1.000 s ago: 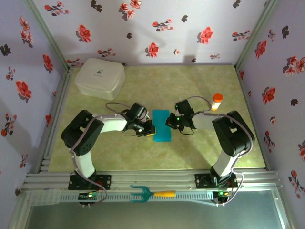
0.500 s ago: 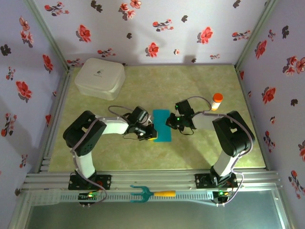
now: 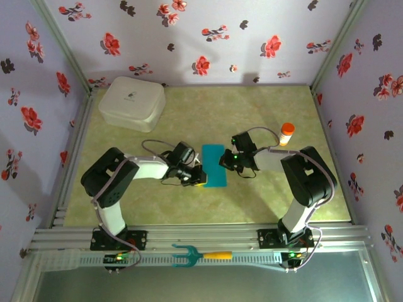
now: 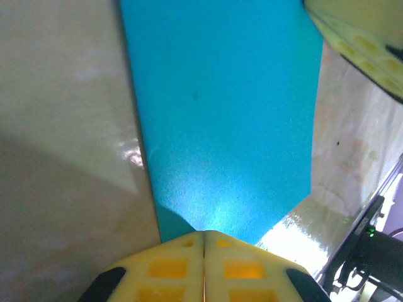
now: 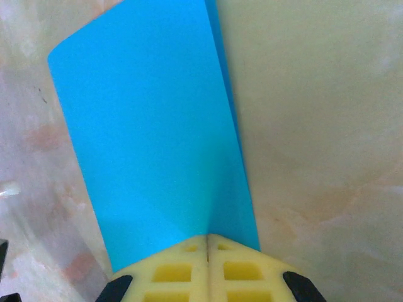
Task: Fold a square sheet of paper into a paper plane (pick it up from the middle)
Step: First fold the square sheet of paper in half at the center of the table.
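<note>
The square sheet of paper [image 3: 214, 165] lies on the table as a narrow teal rectangle, folded in half, between my two grippers. My left gripper [image 3: 199, 178] is shut, its yellow tips resting on the sheet's near left corner [image 4: 204, 233]. My right gripper [image 3: 224, 160] is shut too, its tips down on the sheet's right edge [image 5: 208, 236]. In the left wrist view the paper [image 4: 220, 113] stretches away from the closed tips, and a fingertip [image 4: 359, 38] of the other gripper shows at the top right. In the right wrist view the paper [image 5: 151, 126] shows a darker strip along its right side.
A white lidded box [image 3: 131, 102] stands at the back left. A white bottle with an orange cap [image 3: 286, 133] stands just right of the right arm. A teal fork-shaped tool with a yellow handle [image 3: 195, 255] lies on the front rail. Flowered walls close in three sides.
My left gripper has slid along the paper's left edge toward the near end. The right gripper and the paper have stayed where they were.
</note>
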Available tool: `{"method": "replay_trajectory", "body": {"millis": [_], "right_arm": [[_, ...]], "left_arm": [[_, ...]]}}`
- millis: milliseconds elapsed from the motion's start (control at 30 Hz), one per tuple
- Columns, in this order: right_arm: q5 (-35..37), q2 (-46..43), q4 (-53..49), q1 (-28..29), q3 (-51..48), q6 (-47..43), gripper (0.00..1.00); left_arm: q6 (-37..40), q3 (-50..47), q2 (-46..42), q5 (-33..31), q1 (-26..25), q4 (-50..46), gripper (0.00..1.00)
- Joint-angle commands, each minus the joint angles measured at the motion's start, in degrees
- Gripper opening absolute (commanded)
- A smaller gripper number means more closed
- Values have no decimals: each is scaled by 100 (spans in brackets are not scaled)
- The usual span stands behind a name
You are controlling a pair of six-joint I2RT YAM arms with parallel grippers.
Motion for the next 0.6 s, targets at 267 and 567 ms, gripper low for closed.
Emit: {"method": "replay_trajectory", "body": {"millis": [267,567], "right_arm": [[507,139,-654,-51,-212,71,0],[489,169,-642,-52,-206,69,0]], "left_arm": [[761,148,-206,-347,-294,-1299,11],[1084,311,-201,-752,-499,-1781,11]]}}
